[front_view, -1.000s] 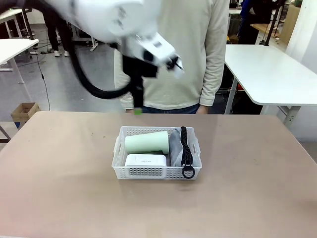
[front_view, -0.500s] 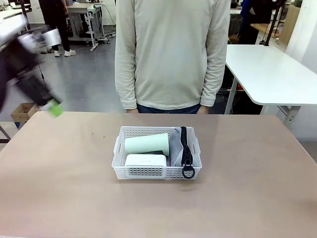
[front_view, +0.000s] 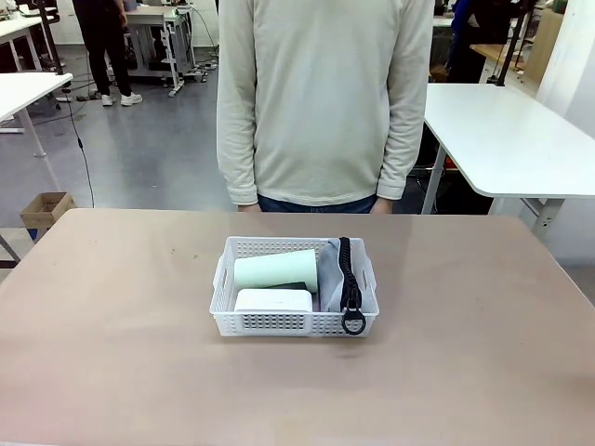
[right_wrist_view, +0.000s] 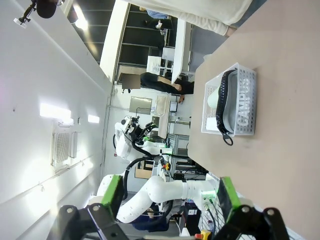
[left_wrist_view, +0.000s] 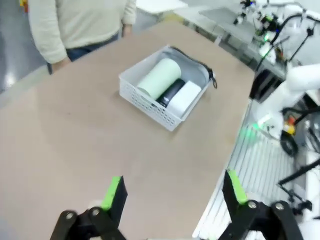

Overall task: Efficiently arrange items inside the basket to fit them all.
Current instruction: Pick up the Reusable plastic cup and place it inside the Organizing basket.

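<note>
We see the basket (front_view: 295, 300) holding cup (front_view: 275, 269), box (front_view: 273, 301), stapler (left_wrist_view: 170, 92) and pouch (right_wrist_view: 241, 100); our left gripper (left_wrist_view: 173, 191) and right gripper (right_wrist_view: 168, 193) both gape wide, well off it.

My table, one basket on it

The table (front_view: 112, 307) before me is a plain tan-brown top; the white perforated basket (front_view: 295, 321) sits directly on it near the middle, a little toward the far edge where a person stands; from my left wrist the same basket (left_wrist_view: 145, 100) rests flat on the tan surface; the surrounding top is matte and evenly lit
</note>
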`<control>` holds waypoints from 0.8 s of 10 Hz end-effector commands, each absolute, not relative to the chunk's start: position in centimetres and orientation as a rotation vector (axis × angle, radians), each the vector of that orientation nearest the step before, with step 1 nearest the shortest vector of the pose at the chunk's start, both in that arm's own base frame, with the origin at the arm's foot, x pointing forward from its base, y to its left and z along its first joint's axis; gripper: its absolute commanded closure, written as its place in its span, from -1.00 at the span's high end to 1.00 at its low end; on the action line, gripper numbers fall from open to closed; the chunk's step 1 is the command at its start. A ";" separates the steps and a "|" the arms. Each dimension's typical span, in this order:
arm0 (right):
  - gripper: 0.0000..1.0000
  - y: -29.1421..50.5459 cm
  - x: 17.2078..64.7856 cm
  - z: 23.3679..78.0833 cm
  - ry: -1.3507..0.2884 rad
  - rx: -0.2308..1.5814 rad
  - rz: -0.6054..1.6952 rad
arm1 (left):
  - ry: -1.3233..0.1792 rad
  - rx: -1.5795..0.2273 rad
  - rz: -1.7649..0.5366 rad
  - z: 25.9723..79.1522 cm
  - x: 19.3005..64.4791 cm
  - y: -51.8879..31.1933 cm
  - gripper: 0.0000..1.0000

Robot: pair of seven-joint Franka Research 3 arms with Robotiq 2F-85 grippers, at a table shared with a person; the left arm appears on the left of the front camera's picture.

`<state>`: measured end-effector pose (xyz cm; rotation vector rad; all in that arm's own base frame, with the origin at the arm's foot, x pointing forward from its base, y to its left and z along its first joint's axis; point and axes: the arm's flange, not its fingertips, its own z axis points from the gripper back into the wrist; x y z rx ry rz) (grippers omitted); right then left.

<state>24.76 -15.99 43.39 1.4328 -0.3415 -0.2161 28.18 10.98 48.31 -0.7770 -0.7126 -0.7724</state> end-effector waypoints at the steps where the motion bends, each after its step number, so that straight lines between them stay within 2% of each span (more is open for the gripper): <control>1: 1.00 -15.8 24.8 43.9 -0.348 1.456 -0.229 | -0.620 -0.726 -0.843 48.7 29.3 6.7 1.00; 8: 1.00 -15.8 24.8 43.9 -0.348 1.456 -0.229 | -0.620 -0.726 -0.843 48.7 29.3 6.7 1.00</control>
